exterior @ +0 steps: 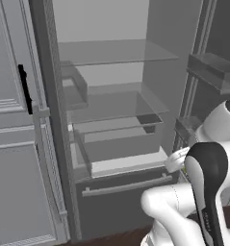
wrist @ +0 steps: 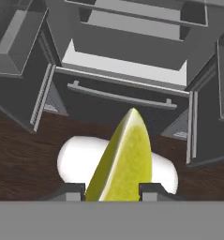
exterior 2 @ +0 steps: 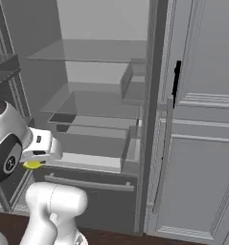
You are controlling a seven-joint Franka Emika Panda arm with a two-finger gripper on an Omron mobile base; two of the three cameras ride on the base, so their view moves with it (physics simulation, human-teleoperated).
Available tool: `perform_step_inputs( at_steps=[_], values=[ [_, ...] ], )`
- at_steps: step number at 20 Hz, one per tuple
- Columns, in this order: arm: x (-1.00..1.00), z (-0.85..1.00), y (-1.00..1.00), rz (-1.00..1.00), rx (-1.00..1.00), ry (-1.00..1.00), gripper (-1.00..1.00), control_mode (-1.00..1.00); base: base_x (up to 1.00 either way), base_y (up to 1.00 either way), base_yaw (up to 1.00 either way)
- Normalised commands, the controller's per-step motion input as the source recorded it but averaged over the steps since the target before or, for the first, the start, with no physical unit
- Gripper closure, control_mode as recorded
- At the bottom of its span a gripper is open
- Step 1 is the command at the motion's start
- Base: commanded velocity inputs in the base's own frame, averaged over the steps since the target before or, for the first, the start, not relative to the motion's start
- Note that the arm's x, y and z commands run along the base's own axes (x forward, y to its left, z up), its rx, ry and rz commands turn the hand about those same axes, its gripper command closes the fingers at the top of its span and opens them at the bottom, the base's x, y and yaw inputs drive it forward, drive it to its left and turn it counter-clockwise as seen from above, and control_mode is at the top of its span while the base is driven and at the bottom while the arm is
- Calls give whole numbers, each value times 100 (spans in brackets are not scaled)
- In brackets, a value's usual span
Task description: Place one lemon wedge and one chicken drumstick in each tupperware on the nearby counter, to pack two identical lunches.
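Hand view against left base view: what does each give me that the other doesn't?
Hand view: the lemon wedge held between the two fingertips, pointed end away from the camera, with brown floor beneath it.

Left base view: the arm rising at lower right, the glass shelves of the open fridge, and the tall cabinet door with its black handle on the left.

Both: the fridge's bottom drawer with its bar handle, and the pale bin above it.
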Motion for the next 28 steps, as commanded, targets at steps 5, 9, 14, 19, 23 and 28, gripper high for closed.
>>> perform_step_inputs(
  at_steps=[5,9,14,19,23,28],
  values=[
    [0,0,0,0,0,0,100,100,-83,37,39],
    [0,0,0,0,0,0,100,100,-55,47,52],
    [0,0,0,0,0,0,100,100,15,71,56],
    [0,0,0,0,0,0,100,100,55,94,51],
    [0,0,0,0,0,0,100,100,62,87,44],
    [0,0,0,0,0,0,100,100,97,11,16]
  ],
)
